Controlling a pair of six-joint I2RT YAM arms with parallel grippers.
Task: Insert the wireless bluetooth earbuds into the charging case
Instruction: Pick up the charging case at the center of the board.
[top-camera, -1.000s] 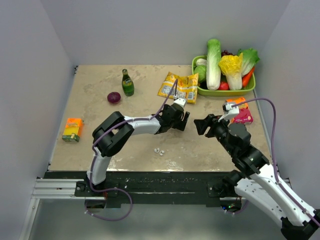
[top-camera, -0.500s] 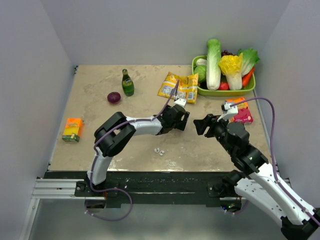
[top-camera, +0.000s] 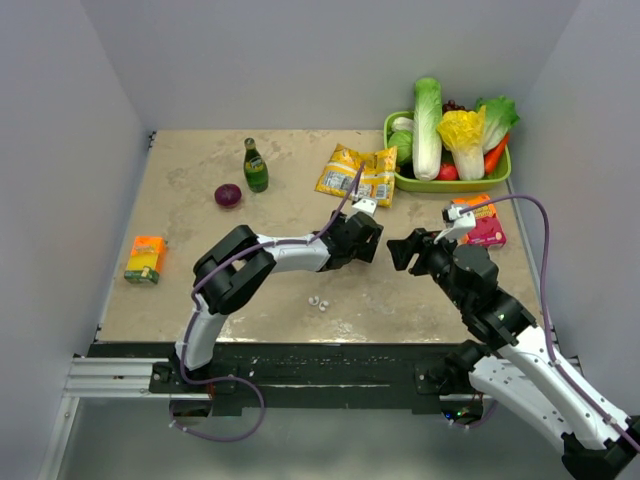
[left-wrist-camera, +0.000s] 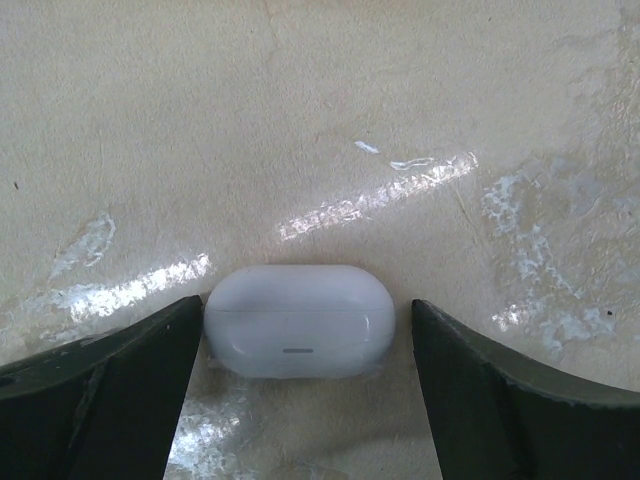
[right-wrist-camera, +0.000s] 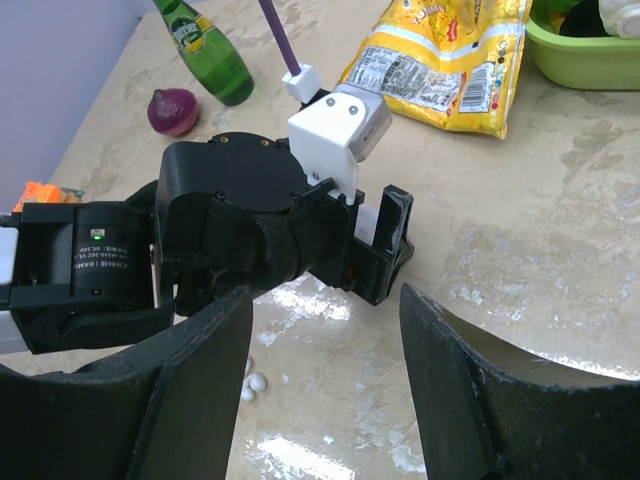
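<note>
The left end effector (left-wrist-camera: 306, 305) stands open, jaws straddling the charging case (left-wrist-camera: 298, 325).

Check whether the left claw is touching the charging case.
Cannot tell. In the left wrist view, one finger of the left claw meets the charging case outline, contact unclear; the other stands clear.

We observe a beige, marbled tabletop (top-camera: 200, 210) enclosed by three plain grey walls: a back wall (top-camera: 330, 60) at 12 o'clock, a left wall (top-camera: 50, 150) at 9 o'clock and a right wall (top-camera: 590, 150) at 3 o'clock. A black base plate (top-camera: 320, 365) spans the 6 o'clock edge, with an aluminium rail (top-camera: 105, 378) at 7 o'clock. Light leaves bright glare patches (left-wrist-camera: 370, 200) on the glossy surface.
</note>
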